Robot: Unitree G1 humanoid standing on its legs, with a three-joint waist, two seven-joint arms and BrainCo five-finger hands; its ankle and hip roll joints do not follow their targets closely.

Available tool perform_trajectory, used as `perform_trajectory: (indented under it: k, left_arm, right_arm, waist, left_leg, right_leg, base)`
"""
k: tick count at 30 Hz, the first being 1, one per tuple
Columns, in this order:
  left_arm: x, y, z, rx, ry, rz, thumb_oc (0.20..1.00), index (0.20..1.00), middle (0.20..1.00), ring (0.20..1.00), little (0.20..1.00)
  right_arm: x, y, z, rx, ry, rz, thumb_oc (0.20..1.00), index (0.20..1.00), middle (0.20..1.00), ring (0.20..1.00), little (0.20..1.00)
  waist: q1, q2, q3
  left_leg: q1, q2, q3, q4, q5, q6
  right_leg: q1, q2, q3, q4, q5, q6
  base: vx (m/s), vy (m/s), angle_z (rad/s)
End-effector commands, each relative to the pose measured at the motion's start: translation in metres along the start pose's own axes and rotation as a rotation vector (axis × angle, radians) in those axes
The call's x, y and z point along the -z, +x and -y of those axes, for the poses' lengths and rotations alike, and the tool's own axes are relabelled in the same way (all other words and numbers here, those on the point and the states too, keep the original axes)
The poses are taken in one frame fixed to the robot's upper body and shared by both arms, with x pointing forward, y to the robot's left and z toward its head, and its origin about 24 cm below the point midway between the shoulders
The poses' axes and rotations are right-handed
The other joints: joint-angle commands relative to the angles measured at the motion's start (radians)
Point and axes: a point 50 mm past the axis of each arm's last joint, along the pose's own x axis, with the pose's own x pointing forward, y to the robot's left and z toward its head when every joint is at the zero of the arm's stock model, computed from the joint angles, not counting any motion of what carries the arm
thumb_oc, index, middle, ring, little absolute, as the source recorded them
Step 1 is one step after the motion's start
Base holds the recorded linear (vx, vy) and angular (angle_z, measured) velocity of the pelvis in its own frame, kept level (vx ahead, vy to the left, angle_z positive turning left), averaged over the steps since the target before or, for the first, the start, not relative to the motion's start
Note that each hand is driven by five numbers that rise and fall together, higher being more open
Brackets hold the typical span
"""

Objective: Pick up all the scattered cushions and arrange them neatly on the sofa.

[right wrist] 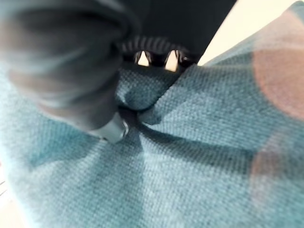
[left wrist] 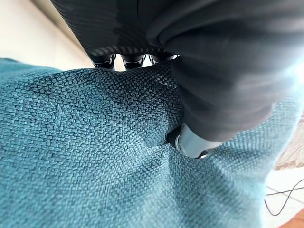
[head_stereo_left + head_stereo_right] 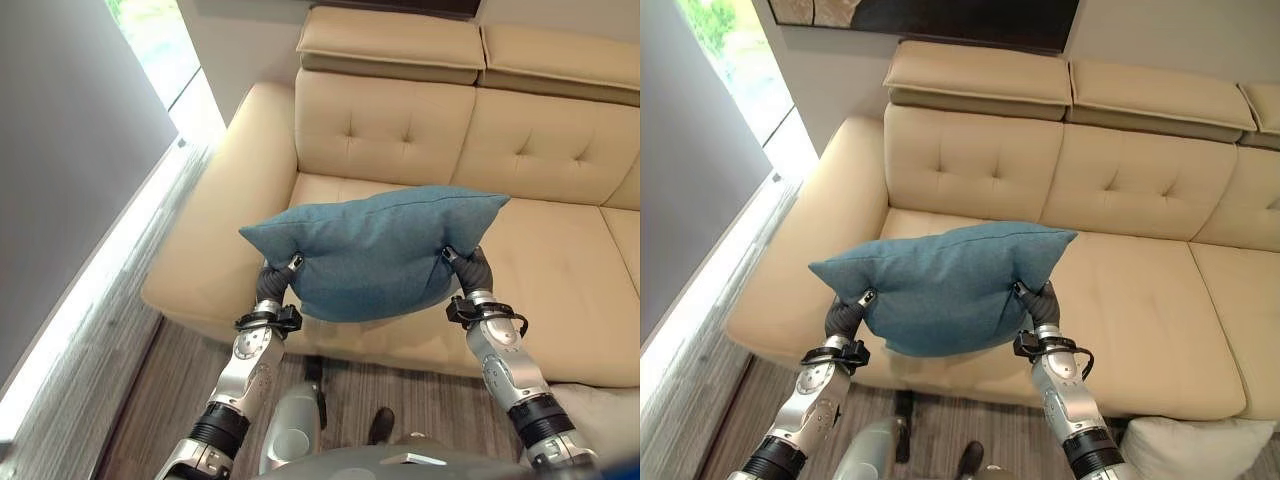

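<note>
A teal cushion (image 3: 370,250) hangs in the air in front of the cream sofa (image 3: 390,130), above the front edge of its left seat. My left hand (image 3: 276,279) pinches the cushion's lower left edge, and my right hand (image 3: 470,268) pinches its lower right edge. In the left wrist view the thumb (image 2: 190,142) digs into the teal cloth (image 2: 95,156). In the right wrist view the thumb (image 1: 111,128) presses a fold into the teal weave (image 1: 190,161). A white cushion (image 3: 1185,445) lies on the floor at the sofa's front right.
The sofa has a wide left armrest (image 3: 215,220) and tufted back cushions (image 3: 1120,175). A bright window strip (image 3: 150,40) runs along the grey wall on the left. Wood-plank floor (image 3: 170,370) lies in front of the sofa.
</note>
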Motion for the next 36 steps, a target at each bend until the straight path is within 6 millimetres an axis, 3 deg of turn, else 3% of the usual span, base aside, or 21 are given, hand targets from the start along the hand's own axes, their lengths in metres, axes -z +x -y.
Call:
perform_trajectory:
  k: [1, 4, 6, 7, 11, 12, 15, 16, 21, 29, 31, 33, 35, 36]
  left_arm:
    - [-0.038, 0.007, 0.032, 0.195, 0.044, 0.194, 0.200, 0.200, 0.200, 0.200, 0.200]
    - [-0.040, 0.005, 0.028, 0.191, 0.056, 0.200, 0.200, 0.200, 0.200, 0.200, 0.200]
    - [-0.042, 0.004, 0.024, 0.181, 0.065, 0.210, 0.200, 0.200, 0.200, 0.200, 0.200]
    - [-0.044, 0.006, 0.024, 0.182, 0.070, 0.221, 0.200, 0.200, 0.200, 0.200, 0.200]
    - [-0.046, 0.007, 0.024, 0.182, 0.063, 0.234, 0.200, 0.200, 0.200, 0.200, 0.200]
    - [-0.050, 0.009, 0.027, 0.195, 0.062, 0.252, 0.200, 0.200, 0.200, 0.200, 0.200]
    - [-0.050, 0.009, 0.027, 0.194, 0.064, 0.254, 0.200, 0.200, 0.200, 0.200, 0.200]
    - [-0.049, 0.010, 0.029, 0.192, 0.052, 0.252, 0.200, 0.200, 0.200, 0.200, 0.200]
    - [-0.056, 0.017, 0.034, 0.183, 0.068, 0.275, 0.200, 0.200, 0.200, 0.200, 0.200]
    - [-0.088, 0.040, 0.044, 0.145, 0.109, 0.379, 0.200, 0.200, 0.200, 0.200, 0.200]
    - [-0.110, 0.055, 0.055, 0.145, 0.132, 0.446, 0.200, 0.200, 0.200, 0.200, 0.200]
    - [-0.151, 0.072, 0.074, 0.143, 0.136, 0.562, 0.200, 0.200, 0.200, 0.200, 0.200]
    - [-0.174, 0.079, 0.079, 0.137, 0.157, 0.624, 0.200, 0.200, 0.200, 0.200, 0.200]
    - [-0.199, 0.083, 0.085, 0.135, 0.192, 0.691, 0.200, 0.200, 0.200, 0.200, 0.200]
  right_arm:
    - [-0.049, 0.010, -0.037, -0.170, 0.059, 0.258, 0.200, 0.200, 0.200, 0.200, 0.200]
    - [-0.048, 0.011, -0.042, -0.187, 0.063, 0.256, 0.200, 0.200, 0.200, 0.200, 0.200]
    - [-0.051, 0.013, -0.049, -0.211, 0.060, 0.269, 0.200, 0.200, 0.200, 0.200, 0.200]
    - [-0.052, 0.013, -0.053, -0.232, 0.053, 0.271, 0.200, 0.200, 0.200, 0.200, 0.200]
    - [-0.054, 0.013, -0.052, -0.232, 0.046, 0.280, 0.200, 0.200, 0.200, 0.200, 0.200]
    - [-0.057, 0.013, -0.048, -0.218, 0.050, 0.290, 0.200, 0.200, 0.200, 0.200, 0.200]
    - [-0.055, 0.012, -0.046, -0.208, 0.044, 0.284, 0.200, 0.200, 0.200, 0.200, 0.200]
    - [-0.054, 0.009, -0.037, -0.195, 0.004, 0.278, 0.200, 0.200, 0.200, 0.200, 0.200]
    - [-0.056, 0.010, -0.033, -0.182, -0.034, 0.281, 0.200, 0.200, 0.200, 0.200, 0.200]
    - [-0.078, 0.031, -0.058, -0.224, -0.092, 0.348, 0.200, 0.200, 0.200, 0.200, 0.200]
    - [-0.098, 0.042, -0.078, -0.256, -0.099, 0.415, 0.200, 0.200, 0.200, 0.200, 0.200]
    - [-0.136, 0.055, -0.108, -0.290, -0.119, 0.541, 0.200, 0.200, 0.200, 0.200, 0.200]
    - [-0.159, 0.060, -0.118, -0.296, -0.144, 0.612, 0.200, 0.200, 0.200, 0.200, 0.200]
    - [-0.180, 0.065, -0.123, -0.278, -0.169, 0.677, 0.200, 0.200, 0.200, 0.200, 0.200]
  waist:
    - [0.032, -0.045, -0.076]
    - [0.039, -0.040, -0.080]
    - [0.036, -0.022, -0.069]
    - [0.019, -0.004, -0.061]
    - [0.007, 0.010, -0.062]
    - [-0.013, -0.001, -0.057]
    - [-0.017, -0.011, -0.061]
    - [-0.027, -0.014, -0.079]
    - [-0.039, -0.011, -0.087]
    - [-0.047, -0.003, -0.089]
    - [-0.052, 0.004, -0.069]
    - [-0.058, 0.013, -0.029]
    - [-0.061, 0.016, -0.021]
    - [-0.063, 0.020, -0.016]
  left_leg:
    - [-0.007, -0.023, -0.013, 0.101, -0.127, -0.047]
    - [0.038, -0.035, -0.005, 0.076, -0.149, -0.021]
    - [0.065, -0.038, 0.001, 0.064, -0.163, 0.005]
    - [0.080, -0.044, -0.012, 0.054, -0.171, 0.020]
    - [0.096, -0.040, -0.024, 0.030, -0.172, 0.014]
    - [0.114, -0.042, -0.045, 0.019, -0.180, -0.002]
    - [0.120, -0.041, -0.049, 0.022, -0.185, -0.017]
    - [0.134, -0.022, -0.070, 0.003, -0.174, -0.046]
    - [0.166, 0.003, -0.084, -0.027, -0.162, -0.071]
    - [0.198, 0.025, -0.074, -0.084, -0.143, -0.090]
    - [0.167, 0.026, -0.069, -0.091, -0.130, -0.092]
    - [0.076, 0.030, -0.073, -0.097, -0.103, -0.093]
    - [0.016, 0.031, -0.079, -0.098, -0.090, -0.094]
    - [-0.035, 0.028, -0.077, -0.098, -0.076, -0.098]
  right_leg:
    - [0.010, -0.046, 0.052, 0.044, -0.033, 0.061]
    - [-0.026, -0.072, 0.072, 0.152, -0.030, 0.083]
    - [-0.097, -0.107, 0.088, 0.287, -0.003, 0.119]
    - [-0.164, -0.118, 0.148, 0.356, 0.017, 0.132]
    - [-0.183, -0.135, 0.175, 0.264, 0.020, 0.119]
    - [-0.190, -0.144, 0.217, 0.140, 0.068, 0.130]
    - [-0.158, -0.145, 0.185, 0.093, 0.079, 0.132]
    - [-0.109, -0.120, 0.151, 0.036, 0.080, 0.117]
    - [-0.058, -0.095, 0.114, -0.017, 0.070, 0.101]
    - [-0.040, -0.072, 0.103, -0.057, 0.059, 0.093]
    - [-0.078, -0.073, 0.106, -0.057, 0.070, 0.097]
    - [-0.181, -0.075, 0.125, -0.057, 0.099, 0.104]
    - [-0.246, -0.072, 0.137, -0.057, 0.118, 0.104]
    - [-0.295, -0.074, 0.141, -0.057, 0.133, 0.106]
  base:
    - [0.18, 0.139, -0.12]
    - [0.11, 0.133, -0.10]
    - [0.08, 0.174, -0.17]
    - [0.10, 0.126, -0.25]
    - [0.10, -0.043, -0.08]
    - [0.14, -0.189, -0.03]
    - [0.15, -0.218, 0.44]
    - [0.15, -0.197, 0.77]
    - [0.13, -0.147, 0.26]
    - [0.07, -0.036, 0.04]
    - [-0.14, 0.032, -0.04]
    - [-0.27, 0.044, -0.07]
    - [-0.20, 0.045, -0.17]
    - [-0.16, 0.066, -0.12]
